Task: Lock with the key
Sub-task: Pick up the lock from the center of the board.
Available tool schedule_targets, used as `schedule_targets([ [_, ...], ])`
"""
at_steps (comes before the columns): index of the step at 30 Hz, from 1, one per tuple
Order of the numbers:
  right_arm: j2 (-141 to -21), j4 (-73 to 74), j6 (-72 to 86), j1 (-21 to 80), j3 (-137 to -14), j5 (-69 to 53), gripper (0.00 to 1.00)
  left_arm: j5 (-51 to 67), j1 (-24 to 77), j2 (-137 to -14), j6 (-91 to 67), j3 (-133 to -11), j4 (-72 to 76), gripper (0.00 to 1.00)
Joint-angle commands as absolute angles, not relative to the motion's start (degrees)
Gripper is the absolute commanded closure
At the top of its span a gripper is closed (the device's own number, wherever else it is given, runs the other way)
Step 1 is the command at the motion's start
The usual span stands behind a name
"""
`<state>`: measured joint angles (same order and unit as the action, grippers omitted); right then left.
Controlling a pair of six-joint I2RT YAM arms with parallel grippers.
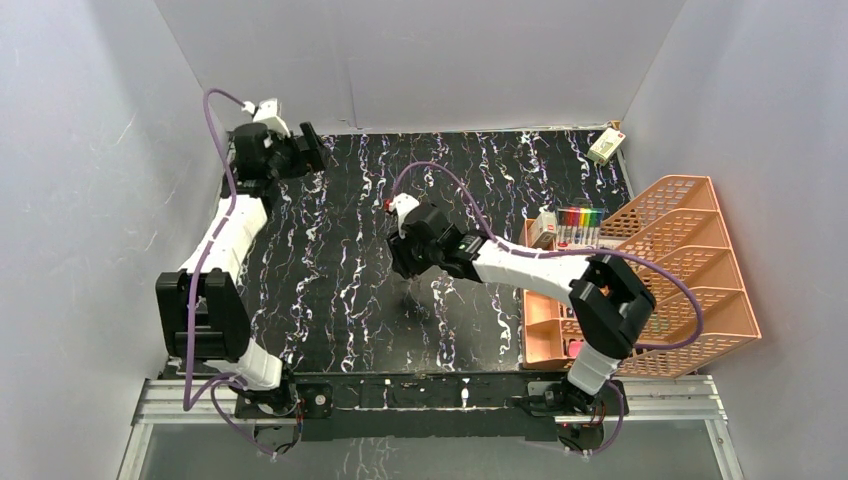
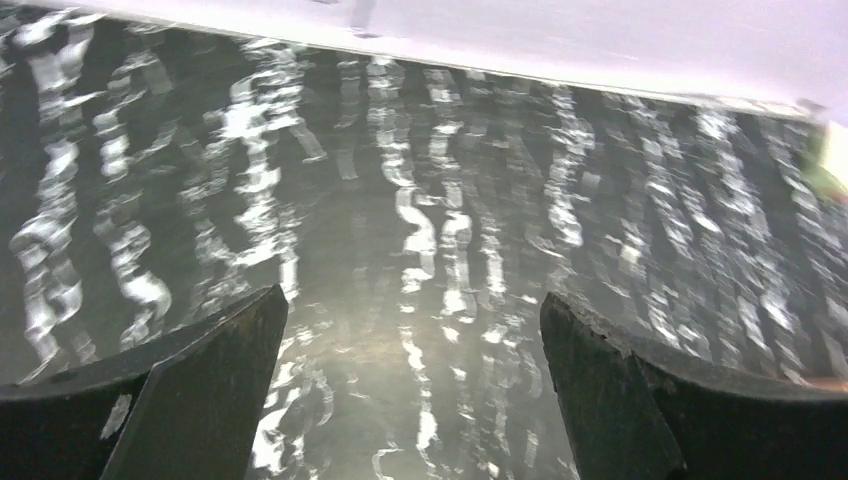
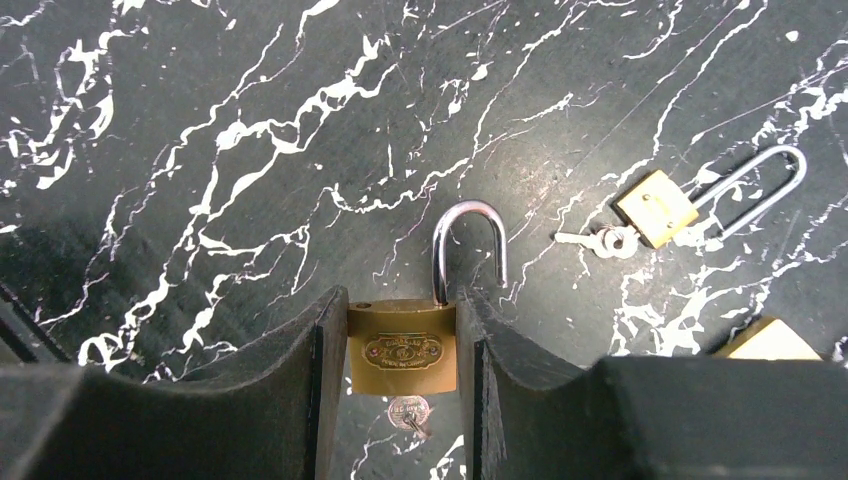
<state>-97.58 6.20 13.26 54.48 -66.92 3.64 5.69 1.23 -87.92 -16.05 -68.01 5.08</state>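
In the right wrist view, my right gripper [image 3: 400,302] is shut on a brass padlock [image 3: 402,348] and holds its body between both fingers. The steel shackle [image 3: 468,245] is open: one leg is in the body and the other stands free. A small key [image 3: 408,412] sticks out of the bottom of the lock. In the top view my right gripper [image 1: 405,255] is over the middle of the black marble table [image 1: 330,260], and the padlock is hidden under it. My left gripper [image 1: 310,150] is open and empty at the far left, over bare table [image 2: 412,300].
A second brass padlock [image 3: 657,208] with a long open shackle and a key [image 3: 592,240] lies to the right of the held lock. Another brass corner [image 3: 765,342] shows near my right finger. An orange file rack [image 1: 690,270], a marker box [image 1: 575,225] and a small box [image 1: 605,147] stand at the right.
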Motion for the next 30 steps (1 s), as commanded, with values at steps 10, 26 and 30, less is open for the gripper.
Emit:
schedule_targets([
  [10, -83.90, 5.18, 13.08, 54.50, -62.59, 2.04, 0.64, 86.08, 0.09, -80.92, -10.25, -70.01, -9.06, 0.02],
  [26, -72.80, 4.28, 11.62, 54.23, -66.31, -38.14, 0.58, 72.37, 4.13, -54.18, -24.14, -45.21, 32.54, 0.02],
  [30, -72.64, 6.70, 12.25, 54.23, -68.88, -44.38, 0.58, 77.45, 5.21, -54.82, -28.01, -43.12, 40.54, 0.02],
])
